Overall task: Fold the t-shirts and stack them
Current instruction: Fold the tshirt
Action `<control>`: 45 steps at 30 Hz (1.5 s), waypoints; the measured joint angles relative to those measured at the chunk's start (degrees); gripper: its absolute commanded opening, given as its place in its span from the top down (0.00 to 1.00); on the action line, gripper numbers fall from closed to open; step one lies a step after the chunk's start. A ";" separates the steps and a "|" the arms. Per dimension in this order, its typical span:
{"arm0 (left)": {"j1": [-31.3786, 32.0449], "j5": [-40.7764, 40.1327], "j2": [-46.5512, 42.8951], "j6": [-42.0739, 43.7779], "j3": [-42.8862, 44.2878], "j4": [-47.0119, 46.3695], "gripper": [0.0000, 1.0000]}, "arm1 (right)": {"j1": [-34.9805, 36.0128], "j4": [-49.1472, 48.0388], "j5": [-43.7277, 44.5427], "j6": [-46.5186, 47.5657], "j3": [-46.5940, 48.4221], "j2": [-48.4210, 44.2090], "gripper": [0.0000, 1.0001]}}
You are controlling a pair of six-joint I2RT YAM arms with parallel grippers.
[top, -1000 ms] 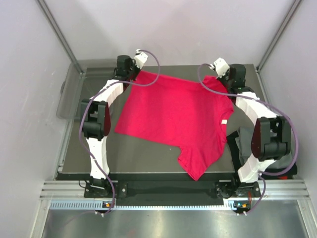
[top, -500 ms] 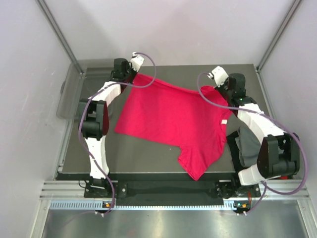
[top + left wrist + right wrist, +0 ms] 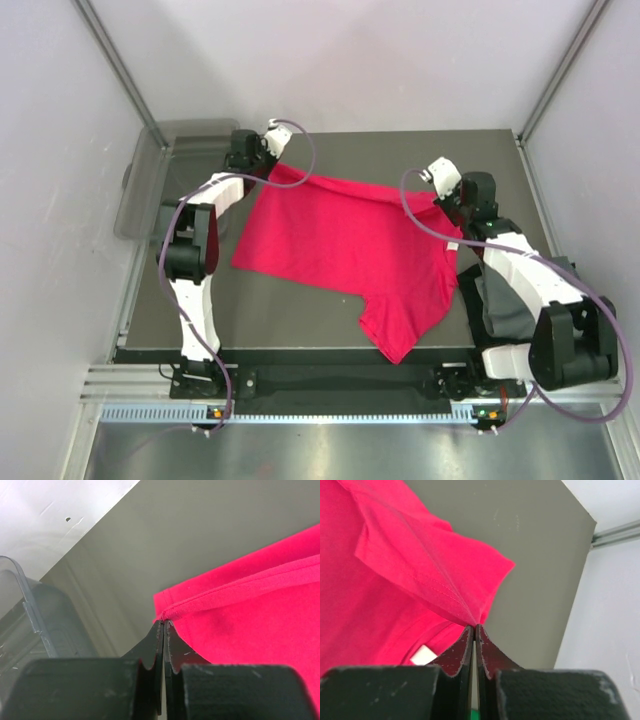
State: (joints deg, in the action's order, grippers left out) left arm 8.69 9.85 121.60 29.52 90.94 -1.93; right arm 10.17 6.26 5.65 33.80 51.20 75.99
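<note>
A bright red t-shirt [image 3: 345, 245] lies spread on the dark table, its far edge lifted. My left gripper [image 3: 270, 168] is shut on the shirt's far left hem corner, seen pinched in the left wrist view [image 3: 163, 621]. My right gripper [image 3: 447, 203] is shut on the shirt's far right part by a sleeve, seen pinched in the right wrist view [image 3: 474, 625]. The red shirt [image 3: 395, 580] shows a small white tag [image 3: 422, 655]. A dark grey t-shirt [image 3: 500, 295] lies under my right arm at the table's right edge, partly hidden.
A clear plastic bin [image 3: 150, 180] stands on the table's far left corner; its rim also shows in the left wrist view [image 3: 30, 610]. The dark table [image 3: 300, 310] has walls close on both sides.
Both grippers have moved toward the near side with the shirt's far edge, pulling it back over the shirt. The right arm has swung lower over the dark grey shirt.
</note>
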 measured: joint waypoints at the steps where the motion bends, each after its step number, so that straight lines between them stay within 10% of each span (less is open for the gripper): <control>1: 0.00 -0.02 -0.15 0.11 -0.35 -0.24 1.00 | 0.28 0.48 -0.15 -0.42 -0.59 -0.98 1.00; 39: -0.87 -0.92 -9.38 3.48 -16.85 -4.11 1.00 | 3.61 9.31 -9.44 -8.26 -7.41 -14.25 1.00; 45: -0.90 -5.86 -10.23 2.67 -17.92 -5.44 0.52 | 3.61 15.04 -19.52 -8.31 -7.34 -15.82 0.72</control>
State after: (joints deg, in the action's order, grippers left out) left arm 7.79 3.99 111.37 32.18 73.01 -7.38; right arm 13.78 21.30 -13.87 25.50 43.86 60.16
